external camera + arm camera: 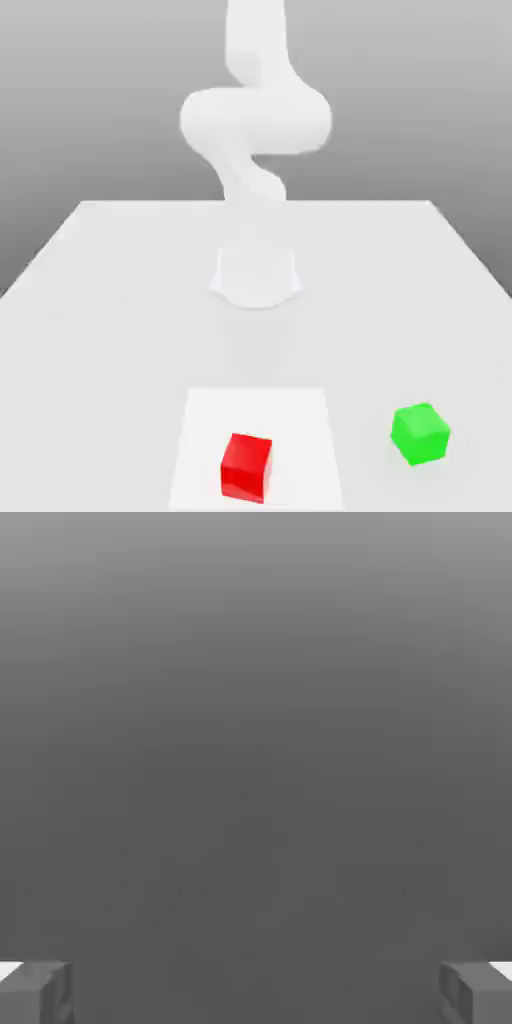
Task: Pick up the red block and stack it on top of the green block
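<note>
Red block: we see the bright red cube [246, 468] nearest us, at the bottom of the exterior view, a little left of the middle; it rests on the white square, turned so that we see its top and two of its sides.
Table: we see the pale table [100, 350] spread from the left edge of the exterior view to the right, its far edge running across above mid-height.
White square: we find this flat, brighter patch [300, 420] at the bottom centre, under the red block and reaching out around it.
Arm: we see the white arm [255, 120] in the upper centre, bent, its base [256, 280] standing on the table around the middle of the frame.
Hand: in the hand view we see the hand [256, 994] fully open, its two fingers wide apart, holding nothing.
Green block: we see the bright green cube [420, 434] at the lower right of the exterior view, directly on the table, turned at an angle, well apart from the red block and outside the white square.
</note>
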Robot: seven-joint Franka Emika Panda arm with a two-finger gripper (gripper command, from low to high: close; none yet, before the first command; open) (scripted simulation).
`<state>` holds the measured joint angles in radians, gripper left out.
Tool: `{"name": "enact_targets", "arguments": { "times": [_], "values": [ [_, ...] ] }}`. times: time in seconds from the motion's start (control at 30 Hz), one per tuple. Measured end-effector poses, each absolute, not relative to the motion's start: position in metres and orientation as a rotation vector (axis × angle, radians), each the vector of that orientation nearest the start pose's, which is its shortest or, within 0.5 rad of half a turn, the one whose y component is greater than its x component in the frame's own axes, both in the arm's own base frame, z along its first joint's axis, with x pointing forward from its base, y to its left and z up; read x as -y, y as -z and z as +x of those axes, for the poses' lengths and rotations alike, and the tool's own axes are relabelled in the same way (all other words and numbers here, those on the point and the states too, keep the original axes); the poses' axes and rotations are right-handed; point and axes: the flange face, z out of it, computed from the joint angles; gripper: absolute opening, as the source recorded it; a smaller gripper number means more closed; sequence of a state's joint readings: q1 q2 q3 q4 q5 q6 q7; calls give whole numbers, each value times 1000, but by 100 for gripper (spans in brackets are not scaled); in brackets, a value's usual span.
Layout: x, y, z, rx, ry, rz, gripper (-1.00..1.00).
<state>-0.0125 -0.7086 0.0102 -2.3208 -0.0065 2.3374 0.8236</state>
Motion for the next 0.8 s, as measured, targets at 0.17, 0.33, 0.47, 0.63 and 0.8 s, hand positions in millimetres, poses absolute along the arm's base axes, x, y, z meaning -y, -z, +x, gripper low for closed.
{"name": "enact_targets", "arguments": {
  "times": [0.17, 0.33, 0.47, 0.63, 0.8],
  "values": [
    [1, -582, 438, -1190, 774, -2568, 0],
    [5, -487, 474, -1289, 592, -2636, 0],
    [8, -409, 488, -1365, 437, -2679, 0],
    [11, -310, 486, -1455, 231, -2717, 0],
    [10, -218, 468, -1530, 29, -2736, 0]
  ]
}}
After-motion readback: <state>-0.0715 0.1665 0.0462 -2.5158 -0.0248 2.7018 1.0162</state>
